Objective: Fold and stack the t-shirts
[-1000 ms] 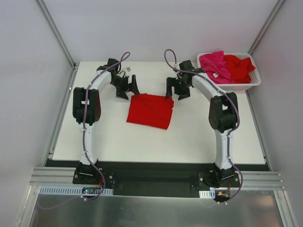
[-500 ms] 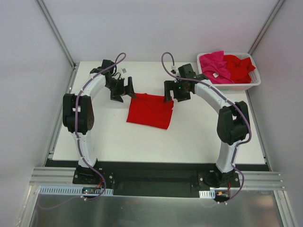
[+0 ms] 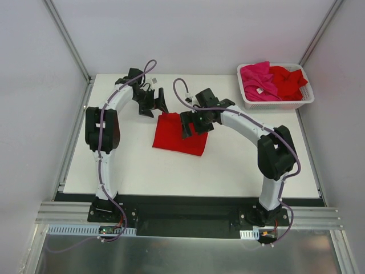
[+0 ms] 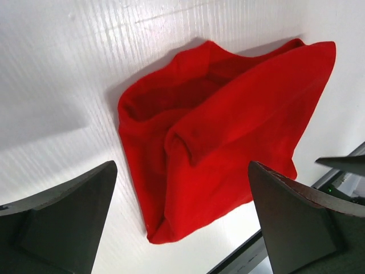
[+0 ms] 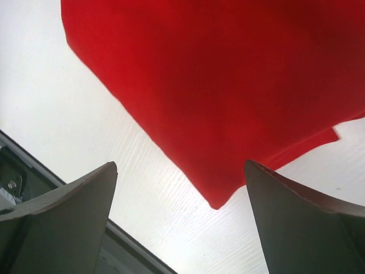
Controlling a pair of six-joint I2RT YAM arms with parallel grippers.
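A folded red t-shirt [image 3: 177, 136] lies flat on the white table [image 3: 228, 165] in the middle. It also shows in the left wrist view [image 4: 222, 142] and the right wrist view [image 5: 228, 85]. My left gripper [image 3: 155, 105] is open and empty, just beyond the shirt's far left corner. My right gripper [image 3: 193, 127] is open and empty, hovering over the shirt's right half. A magenta-pink t-shirt [image 3: 258, 79] with a small white label and a red t-shirt [image 3: 287, 80] lie crumpled in the basket.
A white slotted plastic basket [image 3: 305, 98] stands at the far right corner of the table. The enclosure's white walls and metal posts border the table on the left, right and back. The table's dark front edge shows in both wrist views.
My right gripper has swung left and nearer, from beyond the shirt's far right corner to over the shirt. My left gripper has shifted slightly beside the far left corner.
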